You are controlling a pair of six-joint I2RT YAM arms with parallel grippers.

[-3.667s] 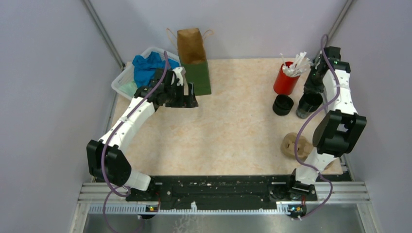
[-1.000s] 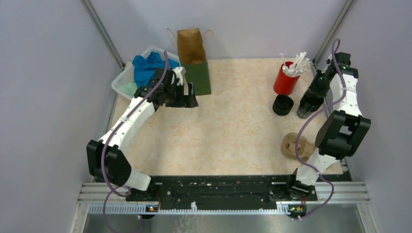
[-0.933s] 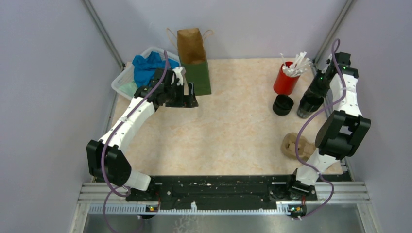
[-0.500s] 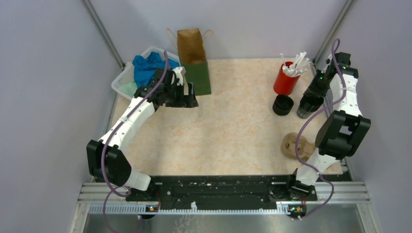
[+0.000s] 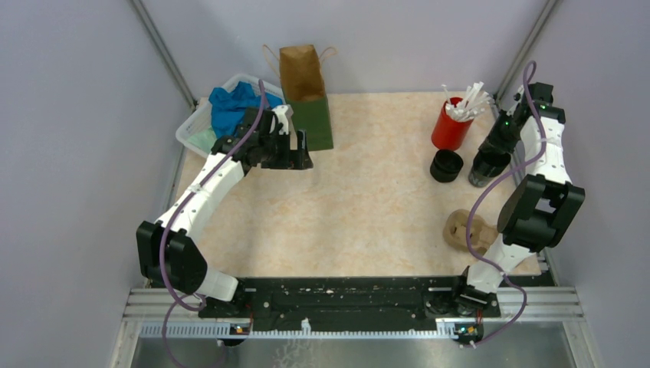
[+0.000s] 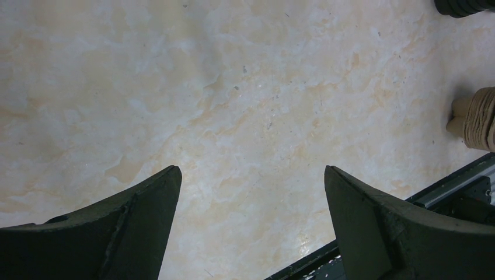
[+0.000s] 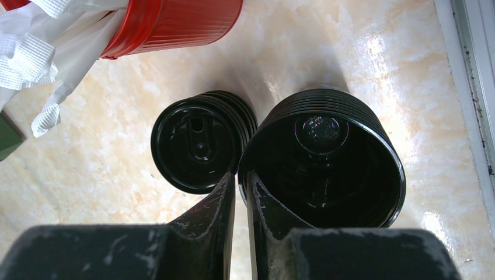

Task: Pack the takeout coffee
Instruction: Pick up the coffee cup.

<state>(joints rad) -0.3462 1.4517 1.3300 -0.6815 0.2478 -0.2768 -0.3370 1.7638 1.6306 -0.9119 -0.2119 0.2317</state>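
Pinching the rim of the open black cup (image 7: 324, 160), the right gripper (image 7: 240, 178) has its jaws drawn narrow. One finger sits inside the wall and the other outside it, wedged into the slim gap against the stack of black lids (image 7: 198, 143) just beside. The stacks of cups and lids stand upright near the far right corner of the table (image 5: 368, 207), with the red cup (image 7: 175, 23) of white sticks (image 7: 35, 41) just beyond them toward the far edge. Over on the far left, the left gripper (image 6: 251, 175) hangs with jaws wide and nothing between them, above bare tabletop just in front of the paper bag (image 5: 303, 77), which stands open at the far edge. The pulp carrier (image 5: 466, 230) sits by the right edge, nearer the arm bases. Here is where it could come apart: a grip on one thin side of the rim gives little hold, so on the lift the cup may swing, tilt or slip free. The outer finger is tight against the neighbouring stack of lids and could drag or topple it. This cup has no lid, and whether it holds liquid cannot be told, so any tilt risks a spill. The bag is well apart, clear across the table.
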